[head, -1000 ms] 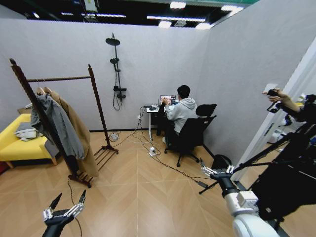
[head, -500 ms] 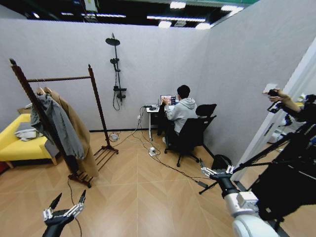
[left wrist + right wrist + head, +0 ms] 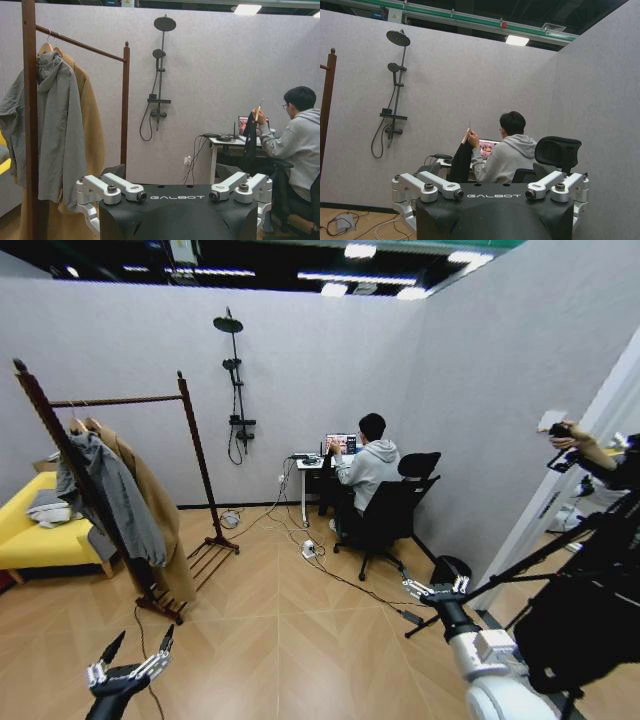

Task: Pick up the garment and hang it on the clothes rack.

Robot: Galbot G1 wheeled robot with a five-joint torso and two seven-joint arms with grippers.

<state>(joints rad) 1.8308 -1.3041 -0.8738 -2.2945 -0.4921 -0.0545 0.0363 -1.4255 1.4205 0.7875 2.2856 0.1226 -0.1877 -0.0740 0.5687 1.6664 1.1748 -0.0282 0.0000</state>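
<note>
**Both pincers released and empty; shirt is over at the counter, in a person's hand**

- Left pincer (image 3: 135, 650): well above the wooden parquet floor (image 3: 280, 640), near side of the room, fingers spread, nothing between them. The left wrist view (image 3: 177, 196) shows the same, jaws wide apart.
- Right pincer (image 3: 437, 588): out in front on the right side, also above bare floor, fingers released, holding nothing. The right wrist view (image 3: 494, 194) agrees.
- Thin black short-sleeved shirt on a light wooden hanger (image 3: 461, 162) (image 3: 250, 135): not on the robot. A seated person in a grey hoodie (image 3: 368, 465) holds it up by the hanger with one raised hand (image 3: 471, 135). It hangs straight down just beside the small white counter (image 3: 308, 462) at the back wall. It is well apart from both pincers.
- Tall dark reddish-brown wooden clothes rack (image 3: 118, 399): stands on the left, between the robot and the back wall, tilted in the head view. A grey hooded jacket (image 3: 110, 495) and a long tan coat (image 3: 160, 515) hang at the near end of its top bar; the far end of the bar is bare. The slatted bottom shelf (image 3: 205, 558) sits on the floor.
- Yellow sofa (image 3: 30, 540) is behind the rack, with folded grey cloth on it.
- Black wall shower fixture (image 3: 235, 370) is on the back wall, between rack and counter.
- The person sits in a black office chair (image 3: 390, 510); cables run across the floor from the counter.
</note>
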